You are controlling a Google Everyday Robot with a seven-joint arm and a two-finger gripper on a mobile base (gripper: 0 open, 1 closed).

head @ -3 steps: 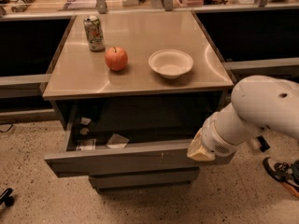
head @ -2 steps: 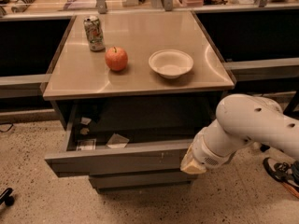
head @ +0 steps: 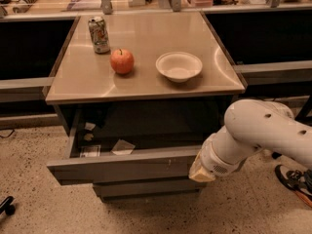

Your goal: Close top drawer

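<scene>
Partly open top drawer [head: 122,165], gripper [head: 199,172] alongside

The end effector [head: 199,171] is at the right end of the open top drawer's [head: 117,167] front panel.

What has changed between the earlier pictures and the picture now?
The arm moved left and down, so the claw now sits at the right end of the top drawer front. Nothing was visibly grasped or released. The top drawer is open as far as before; the can, apple and bowl on the table did not move.
</scene>
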